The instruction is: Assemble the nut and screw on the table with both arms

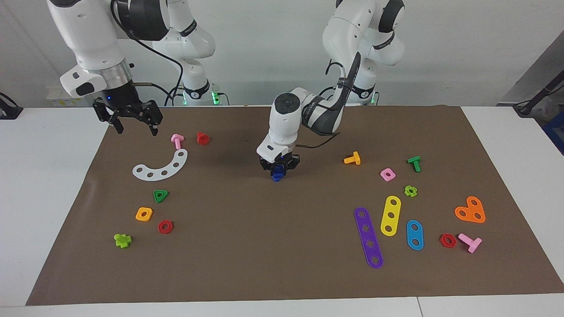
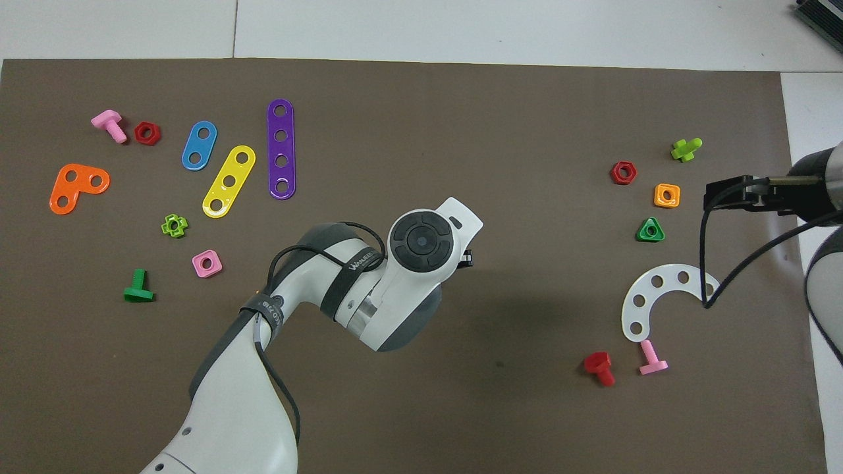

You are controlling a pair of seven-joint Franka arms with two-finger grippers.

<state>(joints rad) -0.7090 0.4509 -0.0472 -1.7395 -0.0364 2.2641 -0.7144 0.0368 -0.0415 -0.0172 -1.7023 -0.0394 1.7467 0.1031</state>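
My left gripper (image 1: 278, 169) is over the middle of the brown mat (image 1: 264, 246), pointing down. It is shut on a small dark-blue piece (image 1: 276, 176) that hangs just at the mat's surface. I cannot tell the nut from the screw in that piece. In the overhead view the left arm's wrist (image 2: 421, 240) hides the gripper and the blue piece. My right gripper (image 1: 135, 127) is open and empty. It is raised over the mat's edge at the right arm's end, and it also shows in the overhead view (image 2: 724, 194).
A white curved plate (image 1: 162, 167), a pink bolt (image 1: 177, 141) and a red bolt (image 1: 202, 138) lie toward the right arm's end, with several small nuts. Toward the left arm's end lie an orange bolt (image 1: 352, 158), a pink nut (image 1: 387, 175) and coloured plates.
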